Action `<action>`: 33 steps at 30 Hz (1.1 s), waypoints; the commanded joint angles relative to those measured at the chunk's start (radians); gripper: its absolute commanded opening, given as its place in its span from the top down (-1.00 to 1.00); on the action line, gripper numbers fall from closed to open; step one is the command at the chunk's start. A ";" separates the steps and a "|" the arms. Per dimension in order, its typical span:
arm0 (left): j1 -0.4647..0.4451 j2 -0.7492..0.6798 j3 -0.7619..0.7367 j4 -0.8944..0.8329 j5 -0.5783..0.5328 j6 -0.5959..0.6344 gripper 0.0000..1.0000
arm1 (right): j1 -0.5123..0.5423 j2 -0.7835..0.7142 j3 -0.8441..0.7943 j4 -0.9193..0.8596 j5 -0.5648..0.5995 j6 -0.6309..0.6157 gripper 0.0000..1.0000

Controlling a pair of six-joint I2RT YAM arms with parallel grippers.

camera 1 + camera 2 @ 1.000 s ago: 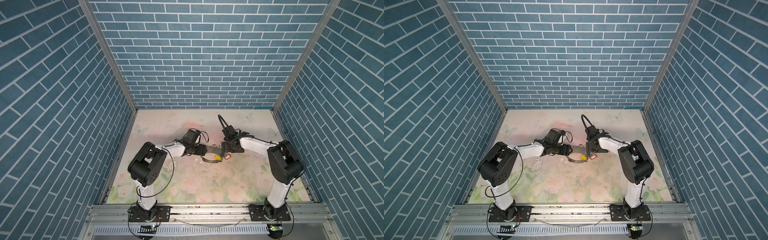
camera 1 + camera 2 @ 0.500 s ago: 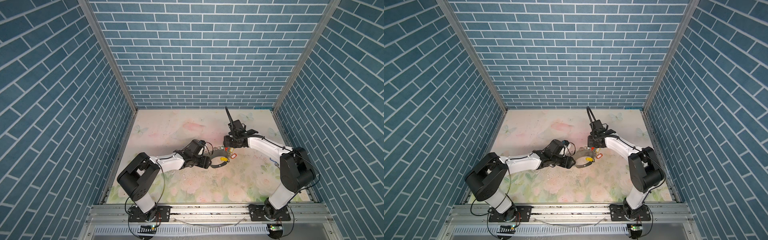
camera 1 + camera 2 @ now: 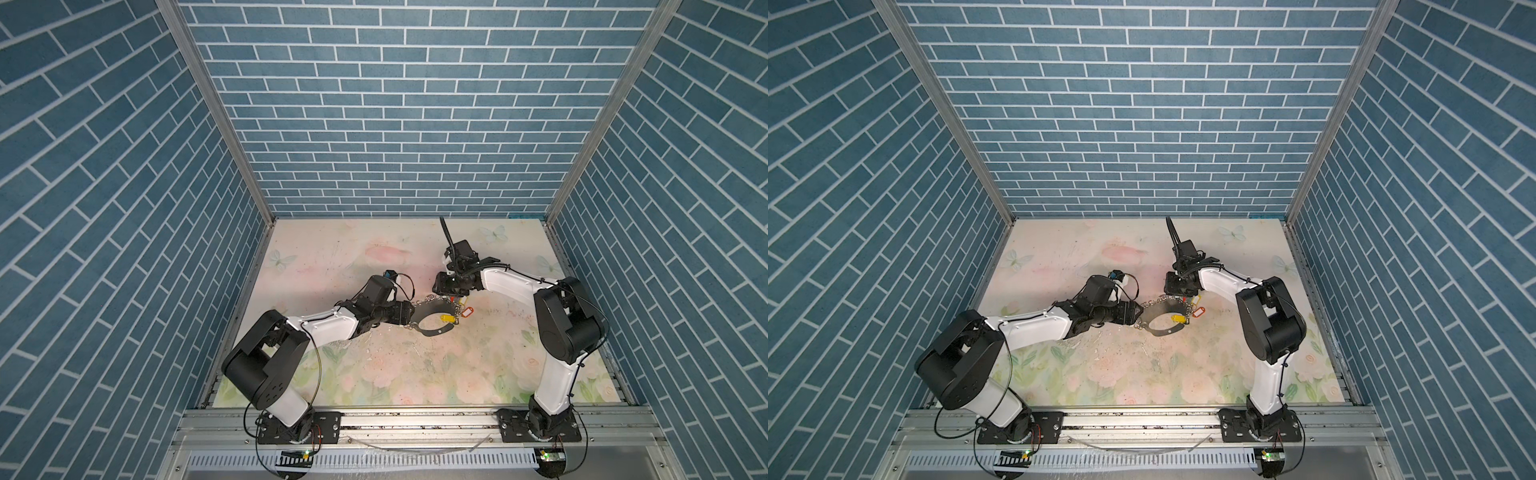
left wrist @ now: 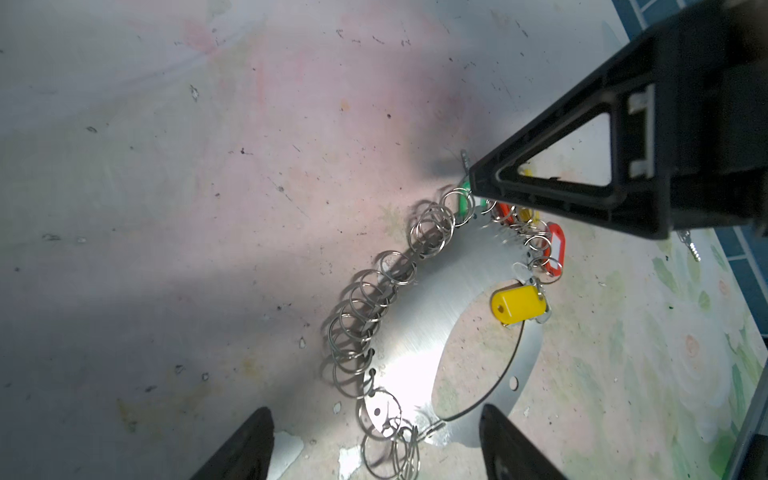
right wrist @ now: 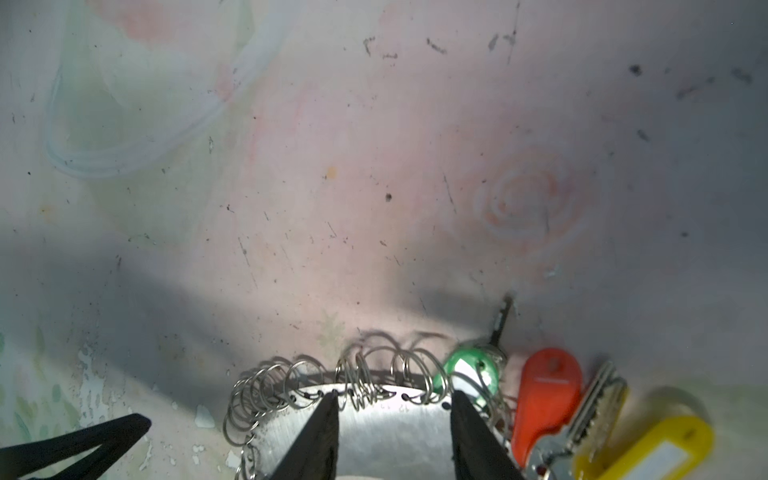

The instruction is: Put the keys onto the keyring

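Observation:
The keyring (image 3: 432,308) (image 3: 1163,309), a flat silvery hoop strung with several small split rings, lies on the floral table. Keys with yellow (image 4: 517,304), red (image 4: 555,249) and green (image 5: 469,370) tags hang at its right side, and an orange-red tag (image 5: 544,395) shows beside the green one. My left gripper (image 4: 376,436) (image 3: 411,316) is open, its fingers either side of the hoop's left end. My right gripper (image 5: 395,415) (image 3: 449,296) points down at the hoop's far edge. Its jaws stand apart over the band (image 5: 390,440), with a few split rings between the tips.
Blue brick walls close in the left, back and right sides. A metal rail (image 3: 415,419) runs along the front edge. The table (image 3: 415,374) is scuffed, and my two arms nearly meet over its middle.
My right gripper's jaws have narrowed over the hoop's far edge. My left arm has risen a little, and its gripper has shifted slightly nearer at the hoop's left end.

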 commanded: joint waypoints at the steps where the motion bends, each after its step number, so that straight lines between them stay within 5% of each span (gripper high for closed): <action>1: 0.001 0.020 -0.012 0.026 0.006 -0.003 -0.58 | 0.002 0.001 0.039 -0.039 0.047 -0.020 0.03; 23: 0.001 0.028 -0.022 0.017 -0.024 0.000 -0.61 | 0.023 0.027 0.071 -0.105 -0.023 -0.056 0.12; 33: 0.003 0.016 -0.031 0.016 -0.040 0.000 -0.64 | 0.018 0.030 0.083 -0.156 0.087 -0.076 0.04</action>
